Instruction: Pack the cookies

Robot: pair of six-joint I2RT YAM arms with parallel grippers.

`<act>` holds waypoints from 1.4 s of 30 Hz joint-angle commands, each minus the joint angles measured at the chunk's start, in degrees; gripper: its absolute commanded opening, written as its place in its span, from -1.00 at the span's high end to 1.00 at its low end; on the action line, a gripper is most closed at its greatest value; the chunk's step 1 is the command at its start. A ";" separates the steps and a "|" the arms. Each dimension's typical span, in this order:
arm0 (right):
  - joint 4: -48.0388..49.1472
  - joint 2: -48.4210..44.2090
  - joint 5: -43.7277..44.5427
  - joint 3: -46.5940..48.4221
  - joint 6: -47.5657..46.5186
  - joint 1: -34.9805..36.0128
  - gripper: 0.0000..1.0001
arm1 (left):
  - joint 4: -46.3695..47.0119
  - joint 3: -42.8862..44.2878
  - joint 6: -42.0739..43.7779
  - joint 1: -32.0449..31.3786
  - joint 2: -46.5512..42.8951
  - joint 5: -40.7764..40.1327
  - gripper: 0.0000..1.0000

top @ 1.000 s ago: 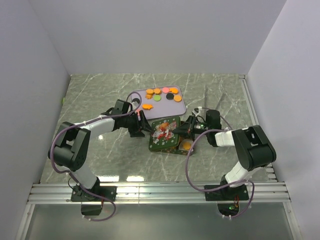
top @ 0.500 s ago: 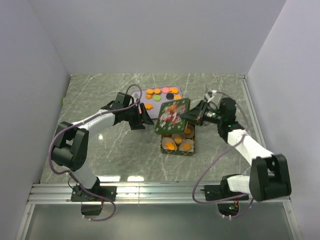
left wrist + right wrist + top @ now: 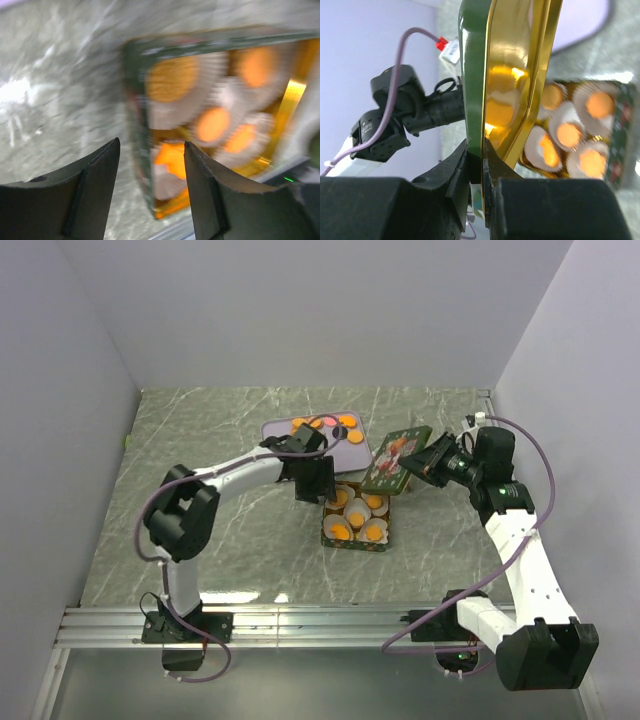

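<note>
The grey-green marbled tabletop (image 3: 200, 440) fills the middle of the top view. A lilac tray (image 3: 355, 452) lies above the centre of the frame, its long axis running left to right.

Just below and right of the tray sits the open tin (image 3: 353, 543), flat on the tabletop, nearly square and turned a little off the frame's edges.

The lid (image 3: 396, 458) is up off the tin, at its upper right. It is tilted, with the patterned green face towards the top camera and the long axis running from lower left to upper right. In the right wrist view the lid (image 3: 520, 75) stands on edge, its gold inside facing the tin.

The right end effector (image 3: 428, 462) is clamped narrow on the lid's edge, one finger on each face.

The left end effector (image 3: 313, 485) hangs over the tin's upper left corner. Its fingers (image 3: 95, 195) are moderately parted with nothing between them and touch nothing that shows. That view is blurred.

Some cookies (image 3: 341, 532) lie flat, face up, in white paper cups (image 3: 356, 508) inside the tin. More cookies (image 3: 322, 423), mostly orange, lie in a left-to-right row along the tray's upper edge.
</note>
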 commanded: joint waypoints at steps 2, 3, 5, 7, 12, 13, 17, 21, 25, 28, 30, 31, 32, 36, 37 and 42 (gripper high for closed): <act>-4.37 -1.88 2.50 0.27 -3.17 -0.03 1.00 | -9.63 4.36 0.24 -1.40 3.04 -8.66 -0.18; -4.45 -2.14 2.50 0.27 -3.35 -0.03 1.00 | -11.03 4.89 0.24 -1.40 3.74 -9.89 -0.16; -4.54 -2.50 2.41 0.01 -3.52 -0.03 1.00 | -11.66 5.07 0.06 -1.57 4.09 -10.60 -0.03; -4.37 -2.50 2.24 -0.35 -3.53 -0.03 1.00 | -12.18 5.07 -0.02 -1.57 4.19 -11.13 0.24; -3.32 -1.71 0.92 -0.87 -3.09 0.06 1.00 | -14.56 5.16 -0.99 -1.57 4.45 -14.01 0.52; -3.14 -1.62 0.57 -1.05 -2.82 -0.03 1.00 | -14.99 4.90 -1.25 -1.49 4.27 -14.55 0.54; -2.26 -0.57 -0.57 -1.49 -2.56 -0.03 1.00 | -14.83 1.22 -1.52 -1.31 1.82 -16.66 0.53; 0.20 0.14 -2.42 -2.45 -1.51 -0.03 1.00 | -13.68 -3.97 -2.48 0.79 -1.08 -17.02 0.58; 3.54 1.19 -6.62 -3.33 0.07 0.76 1.00 | -12.10 -8.90 -3.01 3.26 -4.42 -16.58 0.59; 5.56 2.51 -9.44 -3.42 0.69 1.63 1.00 | -10.87 -11.01 -2.40 4.31 -6.45 -16.14 0.56; 7.58 3.04 -10.68 -3.51 1.13 2.16 1.00 | -10.87 -11.02 -1.87 4.49 -7.24 -16.31 0.49; 8.37 3.13 -11.38 -3.51 1.39 2.43 1.00 | -10.87 -10.84 -1.61 4.58 -7.33 -16.32 0.39; 10.20 3.56 -12.69 -3.51 2.27 3.39 1.00 | -10.87 -10.32 -1.52 4.67 -7.50 -16.32 0.31; 17.76 5.76 -17.78 -4.56 6.04 7.77 1.00 | -12.27 -7.33 -1.52 5.54 -7.59 -16.75 -0.15; 19.61 6.37 -18.76 -4.74 6.92 9.10 1.00 | -13.06 -6.72 -1.52 5.72 -7.94 -17.02 -0.27; 29.10 10.33 -21.58 -6.67 10.62 13.59 1.00 | -12.98 -6.44 -2.13 10.62 -13.29 -16.14 -0.99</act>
